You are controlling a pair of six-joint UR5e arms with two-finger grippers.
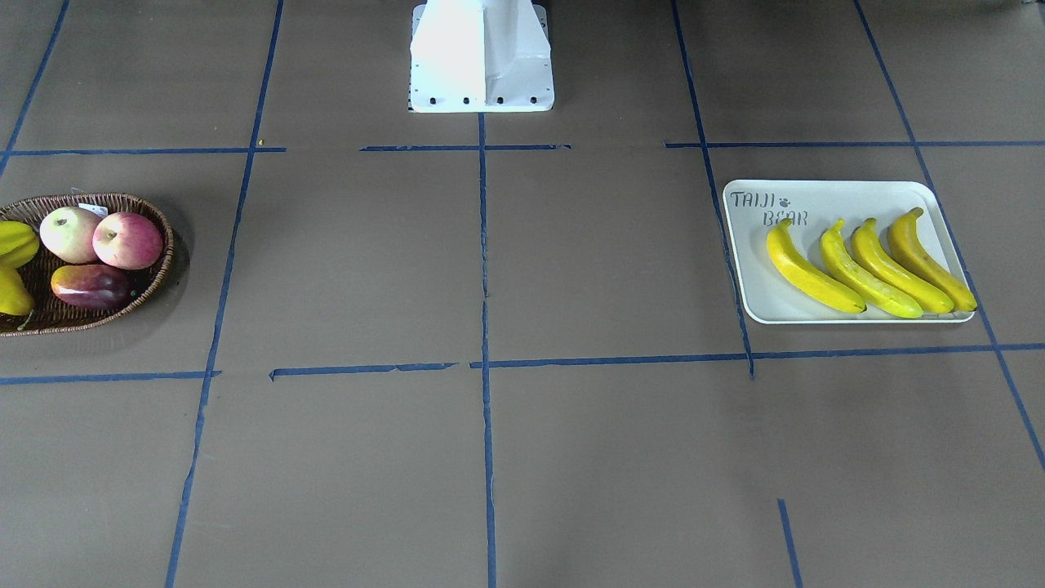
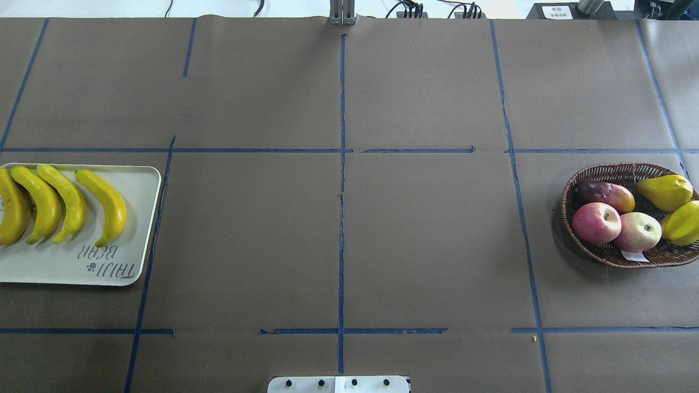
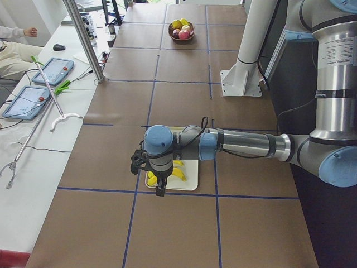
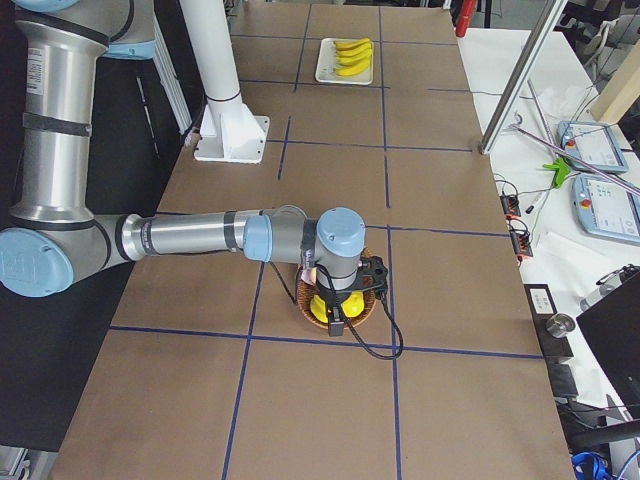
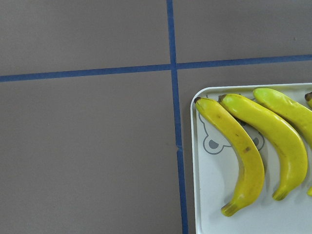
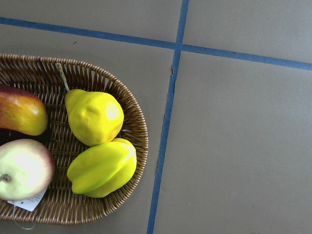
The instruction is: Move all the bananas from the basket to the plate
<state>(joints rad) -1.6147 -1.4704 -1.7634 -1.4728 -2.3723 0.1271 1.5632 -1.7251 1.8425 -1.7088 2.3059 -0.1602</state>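
Several yellow bananas [image 1: 869,265] lie side by side on the off-white "TAIJI BEAR" tray [image 1: 816,196]. They also show in the overhead view [image 2: 60,202] and the left wrist view [image 5: 239,151]. The wicker basket [image 1: 159,245] holds no banana; it also shows in the overhead view [image 2: 566,199] and the right wrist view [image 6: 139,131]. My left gripper [image 3: 159,187] hangs above the tray's end. My right gripper [image 4: 335,322] hangs above the basket. Both show only in the side views, so I cannot tell whether they are open or shut.
The basket holds two apples [image 2: 596,222], a mango [image 2: 606,194], a pear [image 6: 94,116] and a starfruit [image 6: 102,167]. The white robot base [image 1: 482,57] stands at the table's robot side. A side bench with tablets [image 3: 53,70] and a metal post [image 3: 83,39] lies beyond the table's far edge.
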